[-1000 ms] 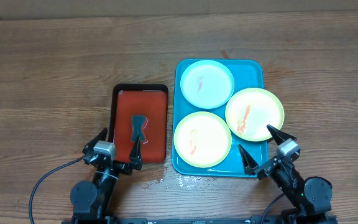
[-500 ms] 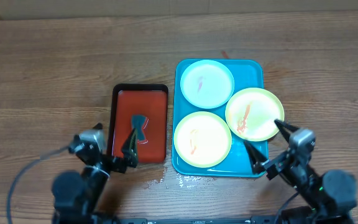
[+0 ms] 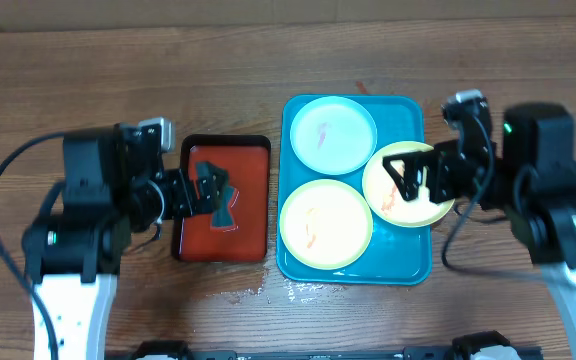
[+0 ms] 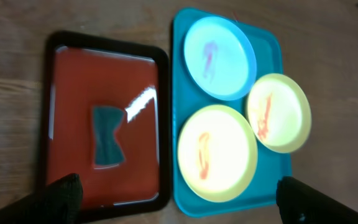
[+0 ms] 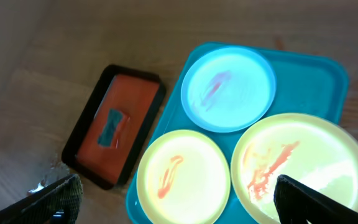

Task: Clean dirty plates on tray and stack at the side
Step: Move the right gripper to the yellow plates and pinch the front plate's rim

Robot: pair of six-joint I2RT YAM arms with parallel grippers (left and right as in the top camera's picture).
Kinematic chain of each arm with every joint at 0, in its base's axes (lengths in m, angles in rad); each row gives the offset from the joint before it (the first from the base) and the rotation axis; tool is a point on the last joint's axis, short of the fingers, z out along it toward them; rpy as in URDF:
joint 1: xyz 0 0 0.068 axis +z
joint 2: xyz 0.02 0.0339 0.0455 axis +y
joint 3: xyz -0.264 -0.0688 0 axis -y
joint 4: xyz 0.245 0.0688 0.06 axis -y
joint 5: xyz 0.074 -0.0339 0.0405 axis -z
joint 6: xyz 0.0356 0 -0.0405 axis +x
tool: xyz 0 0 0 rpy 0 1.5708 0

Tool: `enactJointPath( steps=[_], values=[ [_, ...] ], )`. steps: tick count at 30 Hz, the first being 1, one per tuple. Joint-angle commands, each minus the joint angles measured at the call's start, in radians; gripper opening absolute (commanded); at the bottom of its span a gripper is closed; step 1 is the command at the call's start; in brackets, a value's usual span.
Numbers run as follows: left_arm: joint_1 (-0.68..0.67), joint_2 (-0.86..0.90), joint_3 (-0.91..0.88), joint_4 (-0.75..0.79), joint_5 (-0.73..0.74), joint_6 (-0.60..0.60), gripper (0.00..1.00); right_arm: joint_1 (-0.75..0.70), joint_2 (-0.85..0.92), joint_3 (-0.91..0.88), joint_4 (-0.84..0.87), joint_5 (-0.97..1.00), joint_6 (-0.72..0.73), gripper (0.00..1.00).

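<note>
The teal tray (image 3: 408, 262) holds three smeared plates: a mint plate (image 3: 333, 135) at the back, a yellow-green plate (image 3: 325, 222) at the front and another yellow-green plate (image 3: 440, 205) at the right. My right gripper (image 3: 405, 178) hangs open and empty above the right plate's left part. My left gripper (image 3: 203, 190) hangs open and empty above the red tray (image 3: 248, 240). The left wrist view shows its open fingers (image 4: 182, 199) high above both trays. The right wrist view shows open fingers (image 5: 179, 202) above the plates (image 5: 297, 165).
The black-rimmed red tray lies left of the teal tray and holds a dark teal sponge (image 3: 225, 207), also seen in the left wrist view (image 4: 107, 135). A wet patch (image 3: 303, 292) marks the wooden table in front of the teal tray.
Both arms have risen from the table's front edge and swung inward. The left gripper is now over the red tray, the right one over the right plate. The plates have not moved.
</note>
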Motion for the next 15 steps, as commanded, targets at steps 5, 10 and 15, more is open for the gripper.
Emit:
enactJointPath(
  steps=[5,10,15],
  values=[
    [-0.006,0.111,0.033,-0.104,0.102,0.014,1.00,0.008,0.167,0.019,-0.118,-0.050,0.064,0.75],
    [-0.006,0.141,0.033,-0.097,0.042,0.093,1.00,0.127,0.246,-0.100,-0.127,0.143,0.188,0.75],
    [-0.006,0.146,0.033,-0.093,-0.052,0.092,1.00,0.254,0.285,-0.300,0.037,0.298,0.375,0.69]
  ],
)
